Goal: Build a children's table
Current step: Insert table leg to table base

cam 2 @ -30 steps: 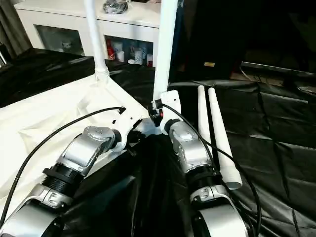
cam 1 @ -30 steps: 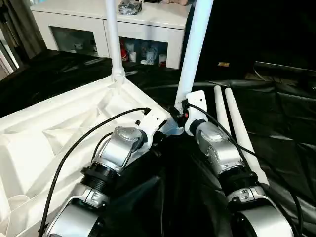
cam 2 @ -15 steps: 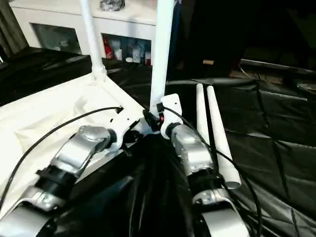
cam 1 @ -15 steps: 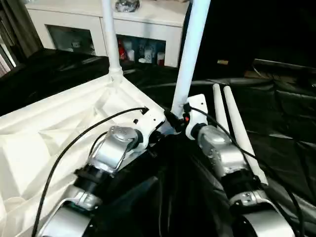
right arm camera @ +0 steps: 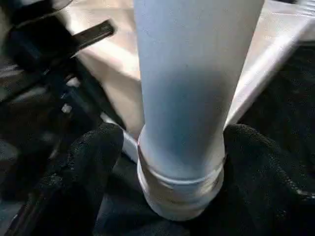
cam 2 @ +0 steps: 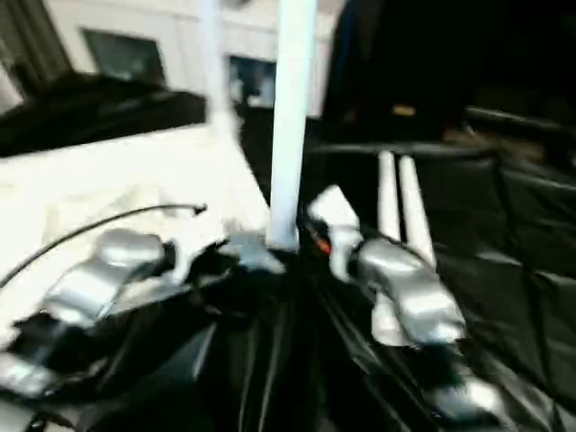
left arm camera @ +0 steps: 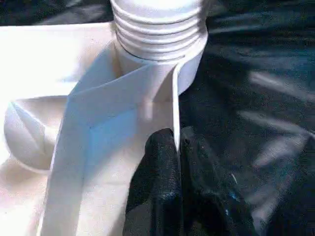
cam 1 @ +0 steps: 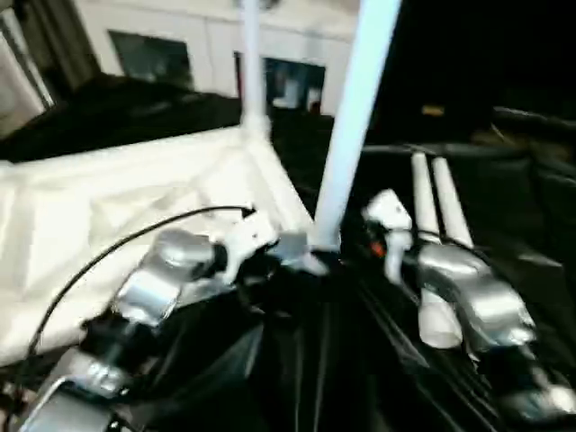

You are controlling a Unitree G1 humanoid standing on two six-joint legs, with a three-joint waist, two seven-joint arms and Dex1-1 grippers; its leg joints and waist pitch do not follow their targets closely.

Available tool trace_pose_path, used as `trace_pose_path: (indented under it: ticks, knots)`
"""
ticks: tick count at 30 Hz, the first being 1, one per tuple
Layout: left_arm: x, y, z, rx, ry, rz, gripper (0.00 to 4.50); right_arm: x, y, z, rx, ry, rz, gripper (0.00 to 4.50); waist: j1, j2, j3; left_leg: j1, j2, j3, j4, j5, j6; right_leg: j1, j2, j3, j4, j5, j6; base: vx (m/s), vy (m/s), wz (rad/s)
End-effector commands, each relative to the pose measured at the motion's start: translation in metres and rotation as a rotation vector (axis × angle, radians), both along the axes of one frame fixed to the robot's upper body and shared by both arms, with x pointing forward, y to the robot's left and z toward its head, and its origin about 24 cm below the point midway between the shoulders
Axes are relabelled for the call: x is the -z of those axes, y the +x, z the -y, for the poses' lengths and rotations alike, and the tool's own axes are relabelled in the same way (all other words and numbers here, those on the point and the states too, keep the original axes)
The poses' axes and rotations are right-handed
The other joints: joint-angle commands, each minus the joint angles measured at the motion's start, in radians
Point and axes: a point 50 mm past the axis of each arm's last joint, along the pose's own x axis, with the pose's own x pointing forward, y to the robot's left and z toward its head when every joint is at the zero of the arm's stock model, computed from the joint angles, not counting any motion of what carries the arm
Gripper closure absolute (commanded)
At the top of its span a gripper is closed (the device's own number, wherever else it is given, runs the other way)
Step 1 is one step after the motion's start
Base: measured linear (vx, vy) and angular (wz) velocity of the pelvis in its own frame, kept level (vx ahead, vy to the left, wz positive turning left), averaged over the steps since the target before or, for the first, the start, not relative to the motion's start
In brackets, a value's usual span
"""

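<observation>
- The white tabletop point(cam 1: 135, 198) is lying upside down on the black-draped work table point(cam 1: 504, 180), its ribbed underside facing up.
- Two white legs are standing upright in its corner sockets: the near leg point(cam 1: 346, 135) at the corner closest to the grippers, the far leg point(cam 1: 252, 72) at the corner beyond it along the same edge.
- Two spare legs point(cam 1: 432, 193) are lying side by side on the black cloth, just beside the right forearm point(cam 1: 468, 292).
- The left gripper point(left arm camera: 177, 172) is pinching the thin rim wall of the tabletop just below the near corner socket point(left arm camera: 157, 59); its black fingers point(left arm camera: 157, 167) are pressing together on either side of that wall.
- In the left wrist view the threaded end of the near leg is sitting in that socket, its ridges showing above the collar.
- The right gripper point(right arm camera: 179, 162) is standing with its jaws spread wide on both sides of the near leg's base; whether its fingers point(right arm camera: 88, 162) are touching the tube cannot be told.
- A white cabinet point(cam 1: 216, 45) is standing behind the work table.
</observation>
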Motion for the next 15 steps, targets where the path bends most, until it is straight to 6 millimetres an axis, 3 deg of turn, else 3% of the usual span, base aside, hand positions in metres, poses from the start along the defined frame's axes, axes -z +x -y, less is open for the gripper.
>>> trace_pose_path:
  ticks: [1, 4, 5, 6, 11, 15]
  knots:
    - [-0.0196, -0.0039, 0.0147, 0.118, -0.101, 0.064, 4.5, 0.0043, -0.0086, -0.0035, -0.07, -0.018, -0.034, 0.71, 0.0, -0.001, -0.06, 0.001, 0.038, 0.0, -0.054, 0.026, 0.093, 0.067, -0.077, 0.045, -0.04, 0.144, -0.254, 0.0, 0.0, 0.0]
    - [-0.02, -0.0064, 0.0127, 0.146, -0.12, 0.058, 4.5, 0.0051, -0.013, -0.0013, -0.098, -0.044, -0.032, 0.71, 0.006, -0.001, -0.058, 0.002, 0.039, 0.001, -0.055, -0.01, 0.075, 0.066, -0.08, 0.047, -0.045, 0.081, -0.248, 0.0, 0.0, 0.0]
    - [-0.02, -0.0064, 0.0127, 0.146, -0.12, 0.058, 4.5, 0.0051, -0.013, -0.0013, -0.098, -0.044, -0.032, 0.71, 0.008, 0.004, -0.058, 0.002, 0.04, 0.001, -0.055, -0.016, 0.07, 0.065, -0.081, 0.047, -0.045, 0.07, -0.246, 0.0, 0.0, 0.0]
    - [-0.0198, -0.0078, 0.0115, 0.161, -0.133, 0.053, 4.5, 0.0062, -0.0163, -0.0011, -0.12, -0.056, -0.041, 0.71, 0.008, 0.0, -0.058, 0.003, 0.039, 0.001, -0.056, -0.034, 0.059, 0.066, -0.08, 0.047, -0.047, 0.046, -0.238, 0.0, 0.0, 0.0]
    - [-0.0167, -0.0101, 0.0096, 0.175, -0.133, 0.04, 4.5, 0.0088, -0.0179, -0.0038, -0.125, -0.054, -0.049, 0.71, 0.01, -0.001, -0.058, -0.002, 0.037, 0.0, -0.055, -0.033, 0.047, 0.067, -0.079, 0.047, -0.046, 0.02, -0.223, 0.0, 0.0, 0.0]
    - [-0.0148, -0.0106, 0.0088, 0.179, -0.129, 0.037, 4.5, 0.0122, -0.0166, -0.0058, -0.118, -0.054, -0.059, 1.06, 0.011, -0.001, -0.061, -0.002, 0.036, 0.001, -0.052, -0.022, 0.046, 0.066, -0.078, 0.047, -0.044, 0.024, -0.221, 0.0, 0.0, 0.0]
